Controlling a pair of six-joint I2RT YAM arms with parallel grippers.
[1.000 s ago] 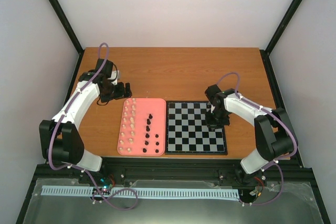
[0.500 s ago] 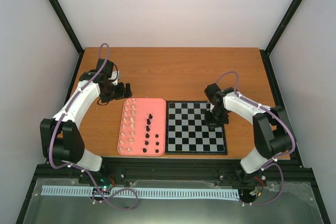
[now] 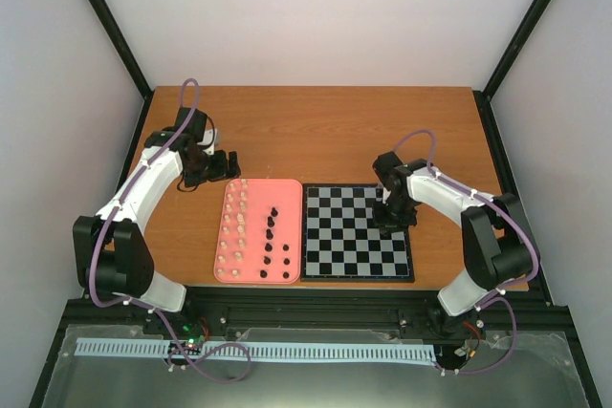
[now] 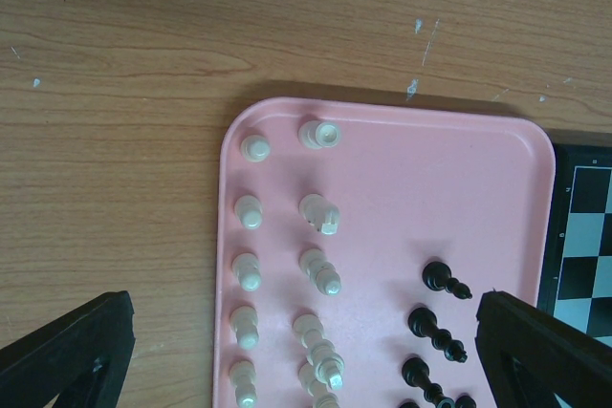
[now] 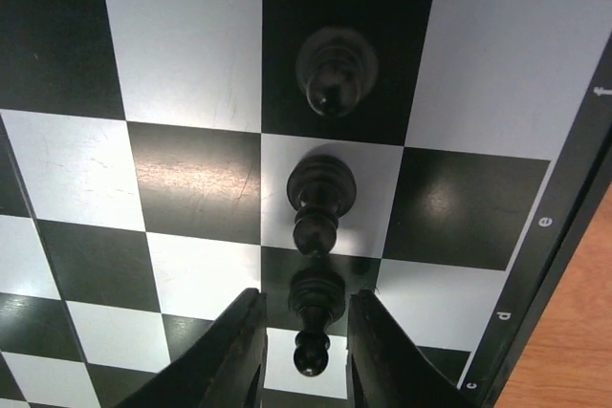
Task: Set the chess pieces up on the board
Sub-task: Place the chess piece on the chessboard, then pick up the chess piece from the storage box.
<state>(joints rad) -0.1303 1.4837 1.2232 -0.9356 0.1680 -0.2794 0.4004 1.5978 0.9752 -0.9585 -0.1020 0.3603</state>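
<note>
While the bases of your left arm (image 3: 143,188) and right arm (image 3: 449,200) sat bolted at the near edge of the table (image 3: 316,131), the pink tray (image 4: 382,169) and the board (image 3: 356,260) lay side by side just beyond them. The tray was on the left and the board on the right, their long edges meeting or very nearly so.

You had the right gripper (image 5: 304,298) low over the right side of the board. Its wrist camera showed the fingers (image 5: 234,351) parted a little, one on either side of a black piece (image 5: 316,305) that stood upright on a dark square. A sliver of board showed between that piece and the finger on the left of the view, so you were not clamping it. On the other side the gap was too thin for me to tell whether finger met piece. Just past it, in the same line, a second black piece (image 5: 321,200) stood on a pale square and a third black piece (image 5: 335,69) on the next dark one, all one row in from the lettered border.

On the tray, the cream pieces (image 4: 251,212) stood in two columns along its left side, and the other black pieces (image 4: 445,279) sat on its right half, nearer the board.

Farther out, your left gripper (image 4: 306,303) hung just beyond the tray's far left corner, over bare wood, its fingers (image 4: 67,351) spread wide and holding nothing.
</note>
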